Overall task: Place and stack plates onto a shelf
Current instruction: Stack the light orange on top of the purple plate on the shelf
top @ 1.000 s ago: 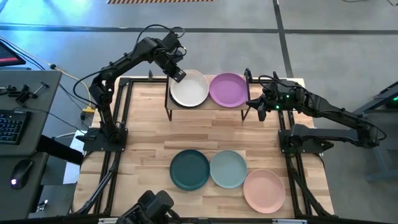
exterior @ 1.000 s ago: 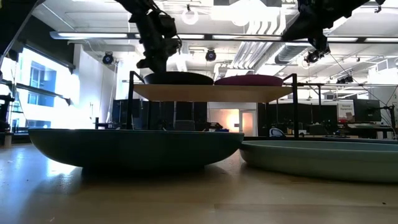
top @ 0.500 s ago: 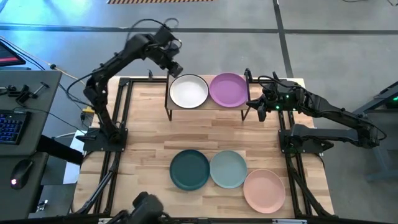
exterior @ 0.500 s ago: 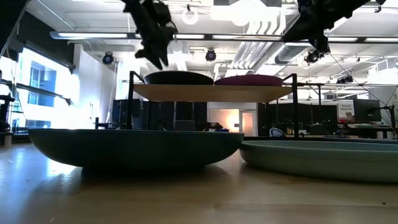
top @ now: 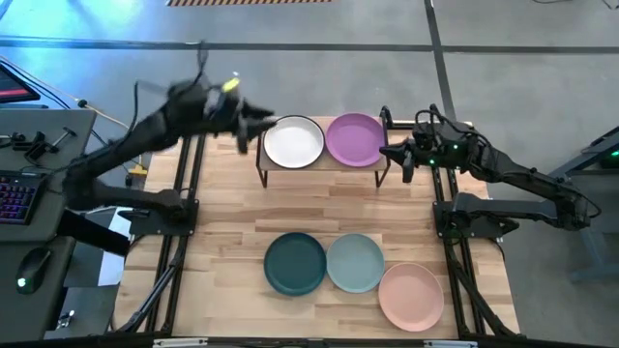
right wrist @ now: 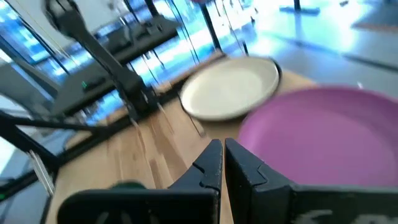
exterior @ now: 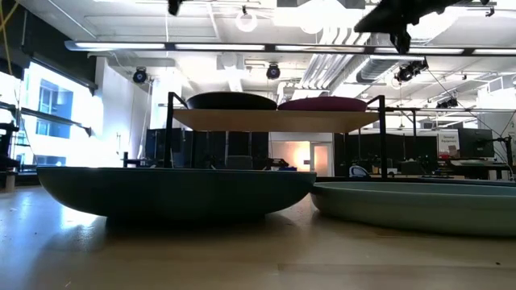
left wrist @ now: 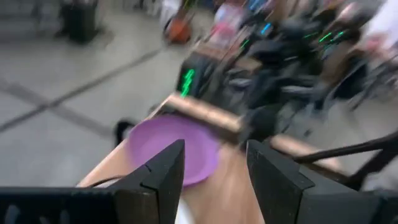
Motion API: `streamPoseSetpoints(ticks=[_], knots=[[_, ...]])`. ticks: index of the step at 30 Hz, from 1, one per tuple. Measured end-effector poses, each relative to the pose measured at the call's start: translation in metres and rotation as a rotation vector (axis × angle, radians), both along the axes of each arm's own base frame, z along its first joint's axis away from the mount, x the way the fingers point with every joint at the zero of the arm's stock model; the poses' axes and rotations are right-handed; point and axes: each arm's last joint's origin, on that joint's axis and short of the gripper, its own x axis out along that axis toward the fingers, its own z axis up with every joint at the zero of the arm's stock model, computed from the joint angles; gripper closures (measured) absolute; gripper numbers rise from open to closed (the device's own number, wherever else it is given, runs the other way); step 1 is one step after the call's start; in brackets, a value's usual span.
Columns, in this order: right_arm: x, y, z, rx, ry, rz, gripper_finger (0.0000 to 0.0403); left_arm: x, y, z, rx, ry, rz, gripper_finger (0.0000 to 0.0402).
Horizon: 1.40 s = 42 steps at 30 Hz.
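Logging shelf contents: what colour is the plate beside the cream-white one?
Purple plate, clearest in the high view.

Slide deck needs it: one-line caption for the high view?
Cream-white plate and purple plate on the shelf; teal, blue-green and pink plates wait on the table.

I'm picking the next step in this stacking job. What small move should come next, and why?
Probably the right gripper, shut and empty beside the shelf, should swing down toward the pink plate. The cream-white plate and purple plate already sit on the shelf; three plates remain on the table.
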Motion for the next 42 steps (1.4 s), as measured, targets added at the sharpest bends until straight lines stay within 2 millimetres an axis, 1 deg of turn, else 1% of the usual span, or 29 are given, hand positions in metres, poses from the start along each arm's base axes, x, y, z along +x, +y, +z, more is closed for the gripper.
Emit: streamPoseSetpoints(ticks=[2, 5, 7, 10, 14, 19, 21, 23, 25, 28, 31, 34, 38, 42], knots=[[0.001, 0.000, 0.004, -0.017, -0.044, 0.007, 0.0403, -0.012, -0.019, -0.013, 0.023, -0.087, -0.012, 0.0240], [0.002, 0.000, 0.009, -0.044, -0.086, 0.021, 0.0402, -0.029, -0.041, -0.035, 0.057, -0.189, -0.001, 0.0240], [0.002, 0.000, 0.010, -0.061, -0.095, 0.027, 0.0402, -0.039, -0.051, -0.050, 0.069, -0.233, 0.017, 0.0240], [0.002, 0.000, 0.011, -0.064, -0.099, 0.028, 0.0402, -0.050, -0.058, -0.065, 0.078, -0.279, 0.037, 0.0240], [0.002, 0.000, 0.010, -0.063, -0.098, 0.029, 0.0402, -0.060, -0.061, -0.070, 0.079, -0.309, 0.055, 0.0241], [0.003, 0.000, 0.010, -0.048, -0.102, 0.028, 0.0402, -0.061, -0.062, -0.070, 0.061, -0.322, 0.058, 0.0241], [0.003, 0.000, 0.011, 0.017, -0.125, 0.029, 0.0402, -0.061, -0.062, -0.070, 0.043, -0.328, 0.058, 0.0241], [0.004, 0.002, 0.014, 0.116, -0.184, 0.071, 0.0401, -0.061, -0.061, -0.070, 0.024, -0.332, 0.058, 0.0241], [0.006, 0.010, 0.018, 0.194, -0.227, 0.155, 0.0394, -0.061, -0.061, -0.070, 0.011, -0.335, 0.058, 0.0241], [0.011, 0.027, 0.017, 0.270, -0.212, 0.256, 0.0371, -0.061, -0.062, -0.070, 0.010, -0.335, 0.054, 0.0241], [0.020, 0.046, 0.008, 0.340, -0.124, 0.315, 0.0335, -0.061, -0.062, -0.070, 0.010, -0.335, 0.054, 0.0241], [0.029, 0.068, -0.009, 0.430, 0.038, 0.382, 0.0292, -0.061, -0.062, -0.070, 0.010, -0.335, 0.055, 0.0241], [0.030, 0.096, -0.039, 0.541, 0.373, 0.465, 0.0245, -0.060, -0.061, -0.070, 0.010, -0.334, 0.055, 0.0241], [0.019, 0.116, -0.065, 0.568, 0.704, 0.462, 0.0219, -0.060, -0.061, -0.070, 0.010, -0.334, 0.054, 0.0241]])
